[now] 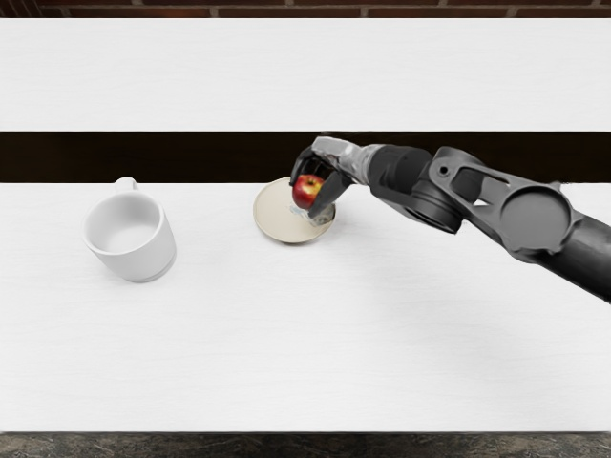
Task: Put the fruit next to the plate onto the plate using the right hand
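While my right hand [321, 174] is curled tight around the apple [305, 191], the apple hangs just over the plate [275, 216] on the worktop [305, 334]. It looks round, hard and smooth, so it could slip or roll. I think it is light. Holding its fat middle seems best.

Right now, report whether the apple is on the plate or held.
Held: the right robot hand grips the apple over the plate; contact with plate unclear.

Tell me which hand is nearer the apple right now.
Right. The right hand is closed on the apple, holding it over the right part of the plate. The left hand is out of view.
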You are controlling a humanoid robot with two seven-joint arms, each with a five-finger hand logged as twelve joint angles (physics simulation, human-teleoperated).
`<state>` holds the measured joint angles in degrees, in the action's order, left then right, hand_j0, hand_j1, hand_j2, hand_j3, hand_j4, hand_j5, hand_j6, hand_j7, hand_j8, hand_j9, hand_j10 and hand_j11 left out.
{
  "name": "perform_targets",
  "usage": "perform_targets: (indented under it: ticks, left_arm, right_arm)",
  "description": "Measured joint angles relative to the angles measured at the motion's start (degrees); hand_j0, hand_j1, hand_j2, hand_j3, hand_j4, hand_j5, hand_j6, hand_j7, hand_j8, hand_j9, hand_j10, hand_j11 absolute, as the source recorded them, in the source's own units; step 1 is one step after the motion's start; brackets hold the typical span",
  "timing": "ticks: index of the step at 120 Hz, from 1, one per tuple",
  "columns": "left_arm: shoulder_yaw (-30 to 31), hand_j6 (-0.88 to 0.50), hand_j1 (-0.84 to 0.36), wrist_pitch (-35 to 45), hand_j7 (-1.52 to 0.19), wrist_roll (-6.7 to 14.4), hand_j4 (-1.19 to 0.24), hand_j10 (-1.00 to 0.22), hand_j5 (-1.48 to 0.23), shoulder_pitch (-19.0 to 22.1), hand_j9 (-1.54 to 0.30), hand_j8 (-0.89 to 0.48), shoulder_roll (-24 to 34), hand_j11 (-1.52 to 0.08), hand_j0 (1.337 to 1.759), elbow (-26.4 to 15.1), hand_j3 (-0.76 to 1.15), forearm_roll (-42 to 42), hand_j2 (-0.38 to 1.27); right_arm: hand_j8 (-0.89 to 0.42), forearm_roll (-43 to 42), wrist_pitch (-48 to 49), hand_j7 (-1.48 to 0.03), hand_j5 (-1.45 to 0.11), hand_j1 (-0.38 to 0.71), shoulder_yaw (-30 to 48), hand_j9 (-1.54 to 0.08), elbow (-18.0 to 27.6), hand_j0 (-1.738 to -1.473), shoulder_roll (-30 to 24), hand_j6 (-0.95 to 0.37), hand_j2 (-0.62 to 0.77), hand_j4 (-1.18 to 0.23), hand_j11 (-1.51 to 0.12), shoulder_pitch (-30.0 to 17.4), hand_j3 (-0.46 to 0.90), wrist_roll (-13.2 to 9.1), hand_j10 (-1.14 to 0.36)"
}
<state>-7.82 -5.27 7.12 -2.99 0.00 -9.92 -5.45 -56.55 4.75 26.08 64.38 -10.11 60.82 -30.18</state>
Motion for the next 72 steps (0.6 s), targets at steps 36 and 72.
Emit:
perform_targets:
  ticks: [36, 72]
  left_arm:
    - [0.0, 0.00, 0.35, 0.0, 0.00, 0.0, 0.00, 0.00, 0.00, 0.0, 0.00, 0.00, 0.0, 0.00, 1.658, 0.0, 0.00, 0.0, 0.00]
    - [0.0, 0.00, 0.35, 0.0, 0.00, 0.0, 0.00, 0.00, 0.00, 0.0, 0.00, 0.00, 0.0, 0.00, 1.658, 0.0, 0.00, 0.0, 0.00]
  right_arm:
    - [-0.37, -1.2, 0.0, -1.00, -1.03, 0.29, -2.2, -1.04, -5.6, -1.652, 5.4, -0.40, 0.22, -0.67, -1.04, 1.5, 0.00, 0.4, -0.75]
    - [-0.38, -2.0, 0.0, -0.97, -0.99, 0.28, -2.7, -1.00, -7.3, -1.653, 7.2, -0.42, 0.20, -0.69, -1.00, 1.8, 0.00, 0.5, -0.73]
